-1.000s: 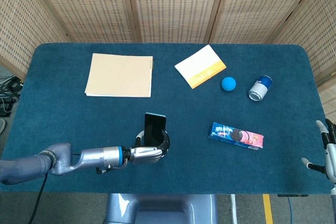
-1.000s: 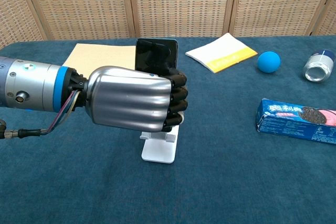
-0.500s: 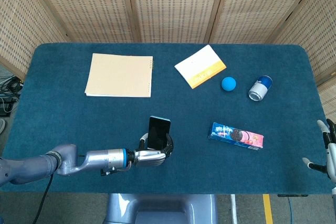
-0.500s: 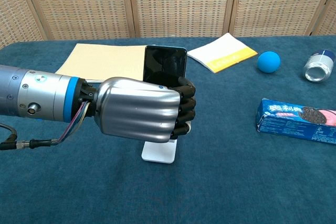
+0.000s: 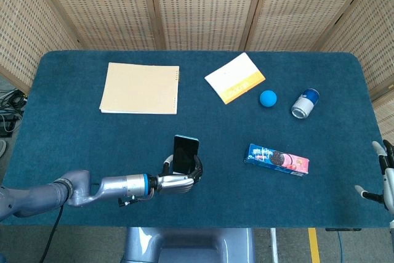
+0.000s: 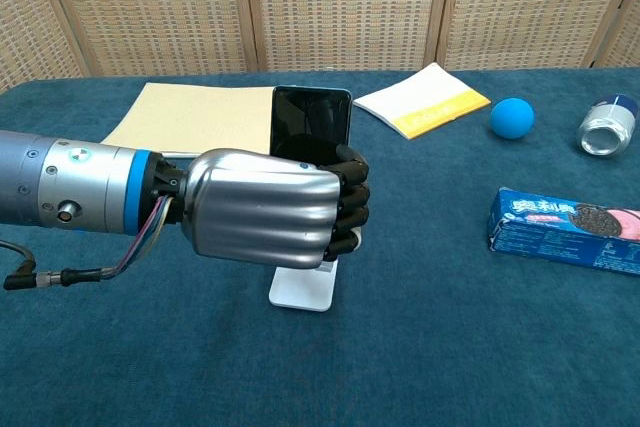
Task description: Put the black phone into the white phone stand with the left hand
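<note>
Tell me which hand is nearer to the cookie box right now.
Left. The left hand, gripping the black phone, sits across a stretch of table left of the cookie box; the right hand hangs farther away, at the table's right edge.

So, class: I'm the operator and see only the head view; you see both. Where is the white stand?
Observer: The chest view shows the stand's white base right below the left hand.
Operator: Is the phone seated in it?
Observer: Cannot tell. In the chest view the hand's fingers wrap round the lower part of the phone and hide where it would meet the stand. The phone stands upright.
</note>
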Motion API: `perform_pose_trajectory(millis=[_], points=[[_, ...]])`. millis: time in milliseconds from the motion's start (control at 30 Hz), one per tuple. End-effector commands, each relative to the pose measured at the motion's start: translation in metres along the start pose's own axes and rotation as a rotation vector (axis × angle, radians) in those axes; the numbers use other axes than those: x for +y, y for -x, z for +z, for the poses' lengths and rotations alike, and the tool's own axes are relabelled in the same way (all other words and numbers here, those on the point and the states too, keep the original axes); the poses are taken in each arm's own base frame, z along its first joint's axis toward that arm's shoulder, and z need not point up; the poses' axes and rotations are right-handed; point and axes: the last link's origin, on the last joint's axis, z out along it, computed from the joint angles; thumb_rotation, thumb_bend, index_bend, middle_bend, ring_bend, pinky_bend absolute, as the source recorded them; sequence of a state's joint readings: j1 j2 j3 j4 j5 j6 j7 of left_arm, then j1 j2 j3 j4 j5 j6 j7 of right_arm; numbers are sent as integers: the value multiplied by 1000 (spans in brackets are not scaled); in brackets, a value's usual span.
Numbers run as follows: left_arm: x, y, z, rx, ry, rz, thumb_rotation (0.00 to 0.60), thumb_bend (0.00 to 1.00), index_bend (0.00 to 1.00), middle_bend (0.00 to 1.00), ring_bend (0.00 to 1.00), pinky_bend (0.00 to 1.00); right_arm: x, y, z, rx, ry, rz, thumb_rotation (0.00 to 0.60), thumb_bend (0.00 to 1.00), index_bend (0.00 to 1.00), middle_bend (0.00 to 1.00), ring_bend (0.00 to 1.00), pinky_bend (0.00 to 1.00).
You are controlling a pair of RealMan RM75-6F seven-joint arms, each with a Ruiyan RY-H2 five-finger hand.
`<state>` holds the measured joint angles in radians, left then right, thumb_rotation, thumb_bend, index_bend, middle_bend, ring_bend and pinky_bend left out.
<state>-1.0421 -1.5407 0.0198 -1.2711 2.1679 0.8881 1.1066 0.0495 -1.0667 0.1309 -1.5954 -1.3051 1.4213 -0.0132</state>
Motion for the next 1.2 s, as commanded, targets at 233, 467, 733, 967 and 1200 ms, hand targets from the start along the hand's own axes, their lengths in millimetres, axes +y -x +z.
perform_pose_trajectory(millis=[233,467,733,967,1200], points=[[6,0,3,-6,0,-32,600,0,576,493,521,393,1,0,0,0,2,0,600,0,0,0,0,0],[6,1,-3,2,9,-32,600,0,152,35,97,176,0,0,-1,0,-1,-2,600,0,0,0,0,0],[-6,0,-21,7,-33,-21,600,0,0,0,0,16,-3,0,-2,-3,-9,-6,600,0,0,0,0,0],[-34,3,-66,-33,-198,-97,600,0,0,0,0,0,-5,1,-5,-9,-17,-6,600,0,0,0,0,0],[-53,5,-130,-194,-571,-438,600,0,0,0,0,0,-8,1,-6,-11,-26,-2,600,0,0,0,0,0]])
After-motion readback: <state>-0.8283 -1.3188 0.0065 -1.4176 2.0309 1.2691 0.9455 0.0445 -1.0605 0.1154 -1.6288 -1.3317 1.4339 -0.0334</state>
